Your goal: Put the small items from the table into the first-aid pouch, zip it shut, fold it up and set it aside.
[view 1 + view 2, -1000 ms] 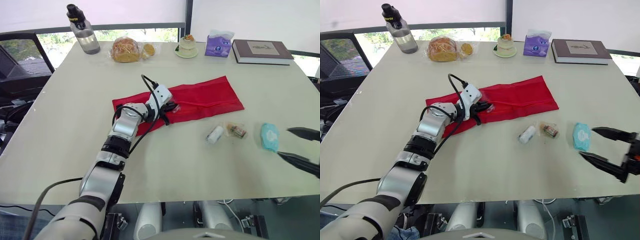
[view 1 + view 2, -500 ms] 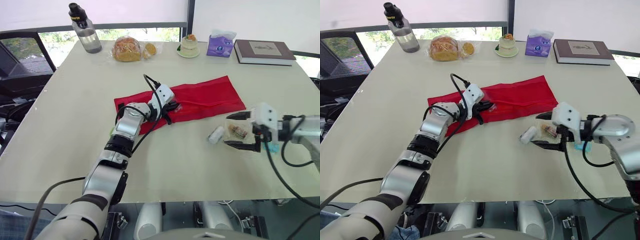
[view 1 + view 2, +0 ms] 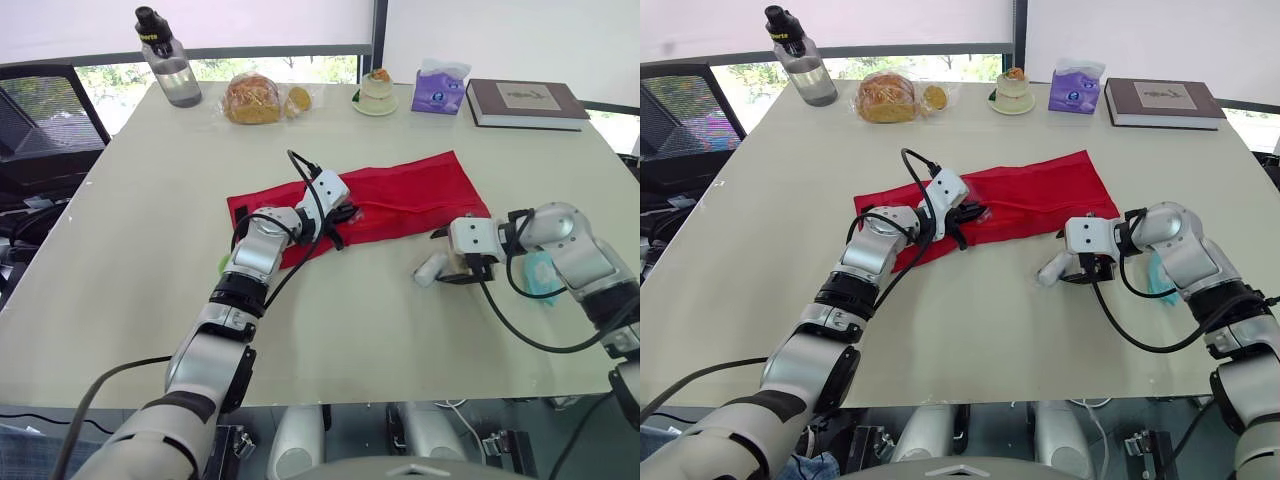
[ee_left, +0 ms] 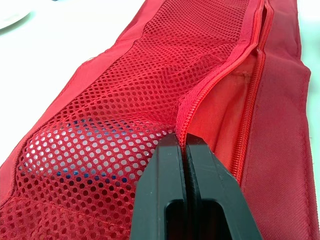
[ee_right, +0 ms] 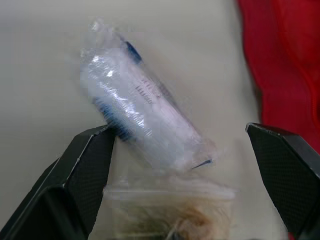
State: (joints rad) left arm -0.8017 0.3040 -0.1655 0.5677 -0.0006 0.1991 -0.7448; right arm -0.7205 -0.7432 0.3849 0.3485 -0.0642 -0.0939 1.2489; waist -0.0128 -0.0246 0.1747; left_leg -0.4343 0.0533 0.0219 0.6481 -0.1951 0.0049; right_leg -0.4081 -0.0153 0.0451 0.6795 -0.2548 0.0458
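We see a red first-aid pouch point(image 3: 400, 195) lying flat and unfolded across the middle of a pale table point(image 3: 150, 250). The left gripper point(image 4: 183, 142) sits near the pouch's middle, its fingers pressed together and pinching the edge of the open zip point(image 4: 220, 85), beside a mesh pocket point(image 4: 125, 115).

Just in front of the pouch's right end, the right gripper point(image 5: 180, 145) hovers low with its fingers spread wide. Between them lie a white roll point(image 5: 145, 122) in crinkly clear wrap and, touching it, a clear packet point(image 5: 170, 215) with brownish contents. A teal packet point(image 3: 540, 280) lies further right of the pouch, partly behind the right arm.

We judge the roll light, soft and a little slippery in its film. It should be squeezed gently across its middle, clear of the loose wrap ends and of the packet beside it. The pouch is limp fabric and will sag unless its zip edge is held up.

Blue print shows on the roll's wrapper, but we cannot read it. We cannot read any writing elsewhere either.
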